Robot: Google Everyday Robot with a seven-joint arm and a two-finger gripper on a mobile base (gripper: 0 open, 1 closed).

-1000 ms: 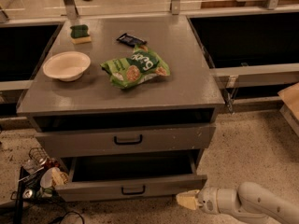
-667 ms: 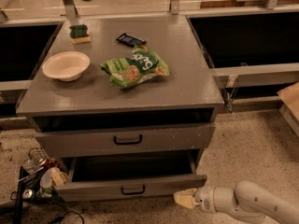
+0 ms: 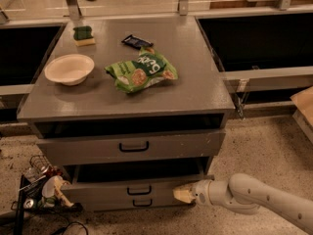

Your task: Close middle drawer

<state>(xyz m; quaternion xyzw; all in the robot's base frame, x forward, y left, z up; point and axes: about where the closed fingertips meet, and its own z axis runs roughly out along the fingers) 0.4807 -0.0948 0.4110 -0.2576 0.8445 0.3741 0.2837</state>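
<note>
1. Speckled flooring is surrounding a grey cabinet (image 3: pixel 195 89), whose top is carrying a bowl (image 3: pixel 69 68), a snack bag (image 3: pixel 142 72) and a sponge (image 3: pixel 83 35).
2. The middle drawer (image 3: pixel 107 192) is standing pulled out low on the cabinet, its dark cavity showing above its front panel.
3. The gripper (image 3: pixel 183 195) is sitting low on the right, likely placed to push rather than grasp; whether it is open or closed cannot be told.
4. The drawer's front is lying just left of the gripper, its right end apparently touching the tip.
</note>
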